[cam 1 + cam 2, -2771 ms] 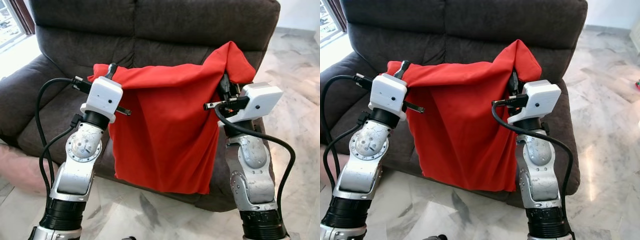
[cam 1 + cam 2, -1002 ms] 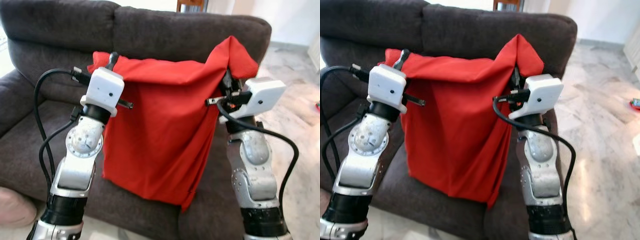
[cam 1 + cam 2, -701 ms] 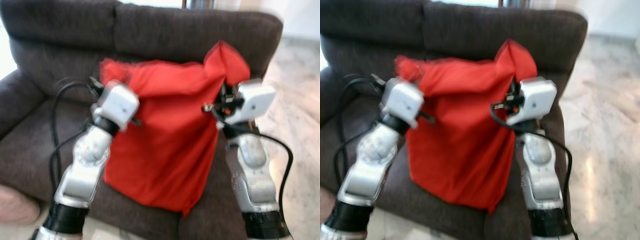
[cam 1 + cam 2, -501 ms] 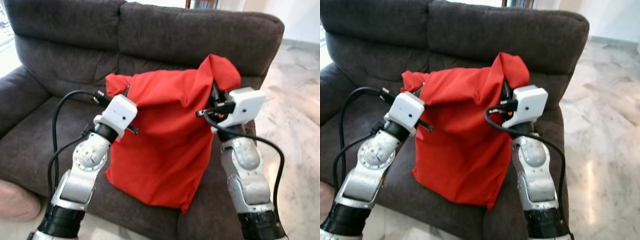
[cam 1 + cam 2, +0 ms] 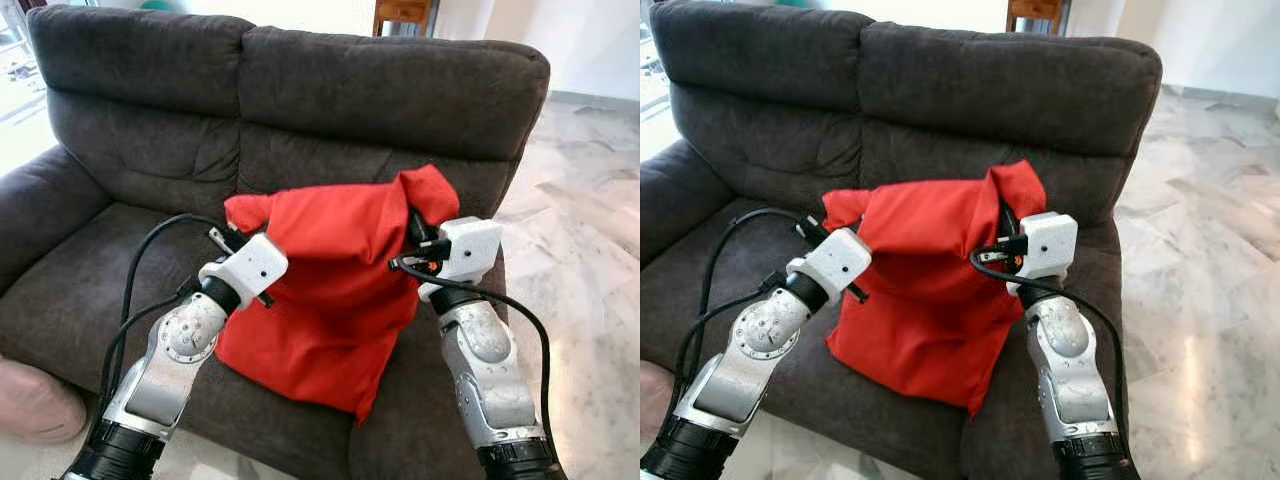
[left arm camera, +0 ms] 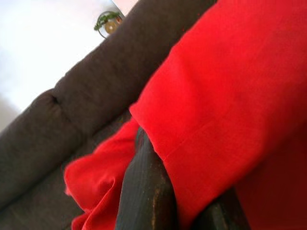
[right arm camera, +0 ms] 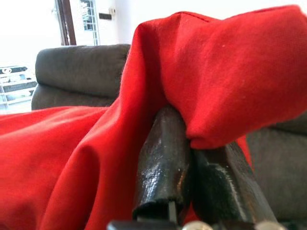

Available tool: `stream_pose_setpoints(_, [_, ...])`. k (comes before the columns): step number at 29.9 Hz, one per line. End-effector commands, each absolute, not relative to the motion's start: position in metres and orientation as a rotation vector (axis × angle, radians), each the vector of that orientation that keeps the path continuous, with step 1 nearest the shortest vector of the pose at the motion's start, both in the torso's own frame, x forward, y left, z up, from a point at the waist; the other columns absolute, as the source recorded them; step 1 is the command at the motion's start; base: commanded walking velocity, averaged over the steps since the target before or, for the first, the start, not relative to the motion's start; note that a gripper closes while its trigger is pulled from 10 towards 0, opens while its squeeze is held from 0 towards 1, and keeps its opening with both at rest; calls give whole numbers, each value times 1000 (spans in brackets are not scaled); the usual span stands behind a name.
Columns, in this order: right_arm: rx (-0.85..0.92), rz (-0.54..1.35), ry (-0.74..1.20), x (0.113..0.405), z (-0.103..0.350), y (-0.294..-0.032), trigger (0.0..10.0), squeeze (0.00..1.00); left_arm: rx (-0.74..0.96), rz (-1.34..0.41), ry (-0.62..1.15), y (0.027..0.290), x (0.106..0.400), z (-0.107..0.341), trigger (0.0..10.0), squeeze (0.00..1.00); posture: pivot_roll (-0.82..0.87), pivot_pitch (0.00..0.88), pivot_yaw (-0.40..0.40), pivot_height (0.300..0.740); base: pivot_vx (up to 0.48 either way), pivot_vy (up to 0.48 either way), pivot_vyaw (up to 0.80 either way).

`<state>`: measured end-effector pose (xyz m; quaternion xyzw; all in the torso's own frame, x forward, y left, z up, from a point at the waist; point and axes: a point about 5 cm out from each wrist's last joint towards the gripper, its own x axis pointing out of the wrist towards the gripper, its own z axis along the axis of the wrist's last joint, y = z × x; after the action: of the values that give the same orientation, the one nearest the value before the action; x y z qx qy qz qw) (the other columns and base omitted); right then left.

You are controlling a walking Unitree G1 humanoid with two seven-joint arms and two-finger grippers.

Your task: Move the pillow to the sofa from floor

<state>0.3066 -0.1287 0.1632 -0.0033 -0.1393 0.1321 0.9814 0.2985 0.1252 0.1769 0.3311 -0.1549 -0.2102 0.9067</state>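
The red pillow (image 5: 330, 290) sags limp over the seat of the dark grey sofa (image 5: 120, 260), on its right half, with its lower end lying on the cushion near the front edge. My left gripper (image 5: 232, 236) is shut on the pillow's upper left corner. My right gripper (image 5: 414, 226) is shut on the bunched upper right corner. In the left wrist view a black finger (image 6: 144, 191) presses into a fold of red cloth (image 6: 230, 86). In the right wrist view both fingers (image 7: 163, 163) pinch the red fabric (image 7: 240, 72), which drapes over them.
The sofa's backrest (image 5: 390, 90) rises just behind the pillow, and its left armrest (image 5: 40, 200) lies at the far left. A pink soft thing (image 5: 35, 400) lies on the floor at the lower left. Marble floor (image 5: 590, 250) spreads to the right of the sofa.
Both arms have reached forward and come down, so the pillow has gone from hanging in front of the sofa to lying on the seat. Both grippers keep their hold. The camera has shifted too.
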Motion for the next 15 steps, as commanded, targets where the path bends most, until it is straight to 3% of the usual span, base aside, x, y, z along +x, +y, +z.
stream_pose_setpoints(1, [1, 298, -320, 306, 170, -124, 10000, 0, 710, -452, -310, 123, 298, 174, 10000, 0, 57, 80, -2, 740, 0, 0, 0])
stream_pose_setpoints(2, [9, 304, -320, 306, 170, -123, 10000, 0, 710, -451, -311, 123, 298, 174, 10000, 0, 57, 80, -2, 740, 0, 0, 0])
stream_pose_setpoints(3, [13, 310, -323, 306, 171, -122, 10000, 941, 709, -448, -315, 123, 298, 174, 10000, 384, 57, 80, -2, 740, 0, 0, 0])
stream_pose_setpoints(4, [13, 311, -325, 306, 171, -122, 10000, 941, 707, -447, -316, 123, 299, 175, 10000, 384, 57, 80, -2, 740, 0, 0, 0])
stream_pose_setpoints(5, [12, 312, -327, 306, 171, -122, 10000, 1000, 706, -447, -317, 123, 299, 175, 10000, 890, 57, 79, -2, 740, 0, 0, 0])
stream_pose_setpoints(6, [12, 312, -327, 306, 171, -122, 10000, 1000, 706, -447, -317, 123, 299, 175, 10000, 890, 57, 79, -2, 740, 0, 0, 0])
stream_pose_setpoints(7, [9, 309, -329, 307, 171, -122, 10000, 1000, 707, -447, -319, 123, 299, 175, 10000, 1000, 57, 79, -2, 740, 0, 0, 0])
stream_pose_setpoints(15, [5, 301, -335, 307, 172, -123, 10000, 1000, 702, -449, -326, 122, 299, 175, 10000, 1000, 57, 79, -2, 740, 0, 0, 0])
